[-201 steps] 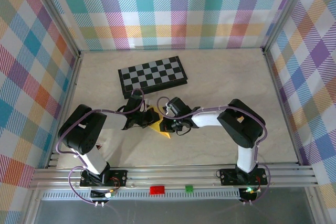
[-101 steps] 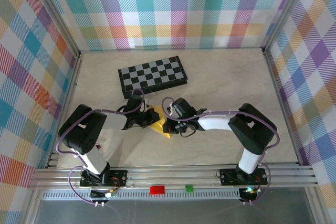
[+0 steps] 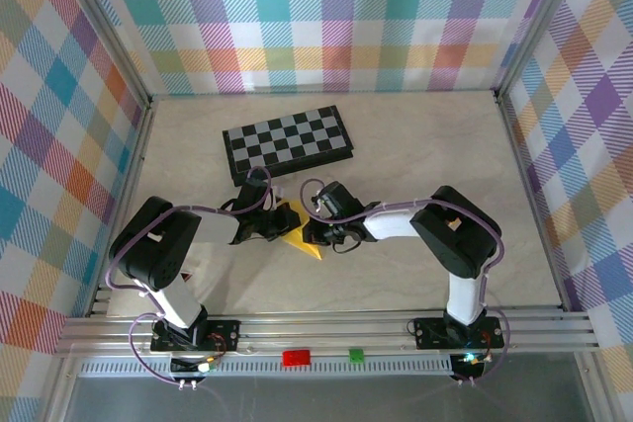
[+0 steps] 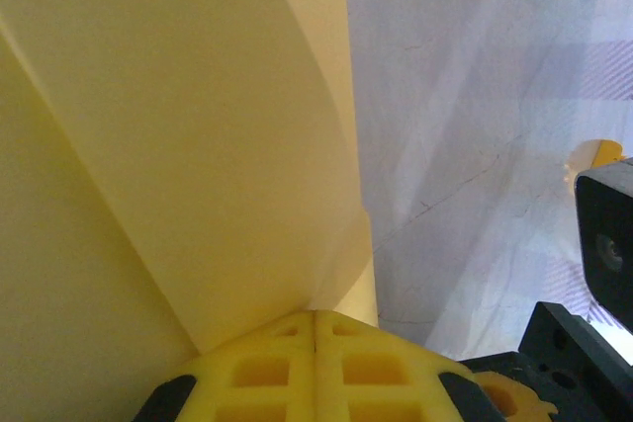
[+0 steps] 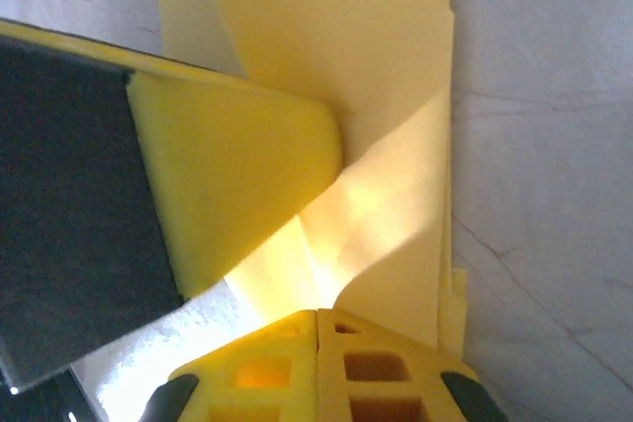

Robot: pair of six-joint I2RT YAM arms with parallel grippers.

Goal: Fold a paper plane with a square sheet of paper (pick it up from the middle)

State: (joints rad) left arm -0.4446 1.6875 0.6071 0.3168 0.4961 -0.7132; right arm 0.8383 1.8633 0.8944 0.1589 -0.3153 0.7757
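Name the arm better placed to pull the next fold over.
Probably the right: the right pincer is shut on a raised, creased flap of the yellow paper, while the left pincer, also shut on it, sits alongside as an anchor.

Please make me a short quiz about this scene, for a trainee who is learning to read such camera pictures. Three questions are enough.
1. True or false: the chessboard lies farther from the arm bases than the yellow paper.
2. What is the left gripper shut on? A) the chessboard B) the yellow paper C) nothing
3. In a few words: how do the jaws of the right gripper stand?

Key: 1 true. 2 B. 3 shut, pinching the yellow paper.
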